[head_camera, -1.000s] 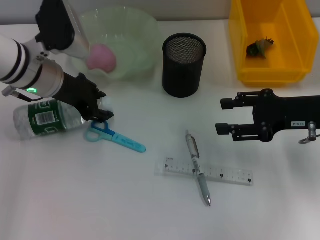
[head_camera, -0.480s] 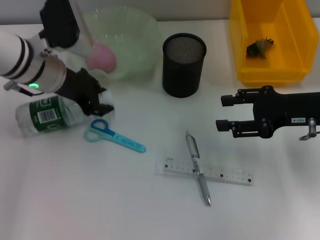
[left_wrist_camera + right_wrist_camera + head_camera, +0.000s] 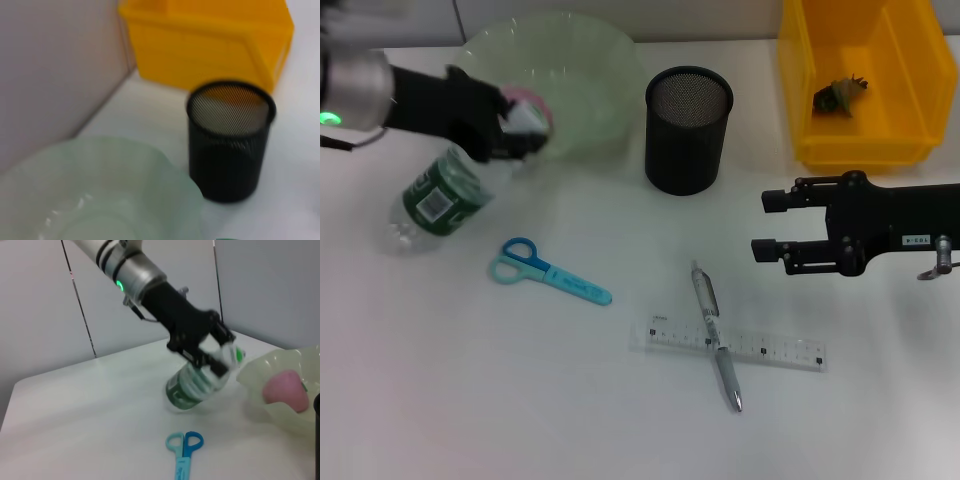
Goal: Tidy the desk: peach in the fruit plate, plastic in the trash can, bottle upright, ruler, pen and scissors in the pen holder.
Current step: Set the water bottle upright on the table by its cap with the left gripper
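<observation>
Head view: left gripper [image 3: 515, 128] clamped on tilted bottle [image 3: 435, 192] beside fruit plate [image 3: 590, 70] rim; right gripper [image 3: 768, 230] spread.

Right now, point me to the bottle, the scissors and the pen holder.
bottle [image 3: 435, 195], head view, on its green label
scissors [image 3: 550, 272], head view, near the pivot where handles meet blades
pen holder [image 3: 687, 135], head view, on its black mesh wall

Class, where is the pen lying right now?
In the head view, the pen lies front-centre on the desk, crossed over the clear ruler, right of the blue scissors.
</observation>
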You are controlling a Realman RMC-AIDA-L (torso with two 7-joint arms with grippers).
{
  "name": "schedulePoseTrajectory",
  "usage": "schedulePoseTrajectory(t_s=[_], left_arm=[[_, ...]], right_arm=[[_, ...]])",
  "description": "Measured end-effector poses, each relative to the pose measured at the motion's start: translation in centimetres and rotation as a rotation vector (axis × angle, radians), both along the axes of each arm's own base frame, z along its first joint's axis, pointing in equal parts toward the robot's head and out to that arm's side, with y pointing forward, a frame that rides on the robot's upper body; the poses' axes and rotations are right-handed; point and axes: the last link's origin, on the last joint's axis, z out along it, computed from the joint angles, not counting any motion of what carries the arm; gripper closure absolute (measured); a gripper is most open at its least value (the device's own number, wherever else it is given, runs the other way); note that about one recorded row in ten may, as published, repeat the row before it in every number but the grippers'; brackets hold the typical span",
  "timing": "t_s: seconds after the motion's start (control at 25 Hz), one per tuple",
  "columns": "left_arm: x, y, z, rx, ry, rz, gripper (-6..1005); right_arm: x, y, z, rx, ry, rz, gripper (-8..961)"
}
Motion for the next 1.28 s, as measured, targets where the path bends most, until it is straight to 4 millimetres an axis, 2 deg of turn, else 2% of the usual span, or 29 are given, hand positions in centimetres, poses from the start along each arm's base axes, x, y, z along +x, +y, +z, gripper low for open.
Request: schedulePoseTrajectory(t_s=[0.28,0.6,0.92,1.28], left_arm=[[-1.5,-0.6,3.5,0.071,-0.167,0.051,559],[-3.6,-2.1,5.6,0.128,-0.281,0.109,558],[-4.7,-3.2,6.1,0.151,-0.320,0.114,557],[-5.3,-3.5,5.4,0.194,-0.339,0.087,557]], right_arm=[[-0.2,0.1,0.0,-0.002,-0.001,0.006,271],[-0.5,0.3,-0.1,-0.005,0.000,0.013,272],[-0.6,0.2,-0.2,-0.013,0.006,0.010,271],[-0.7,0.2,-0.2,-0.019,0.011,0.008,272]])
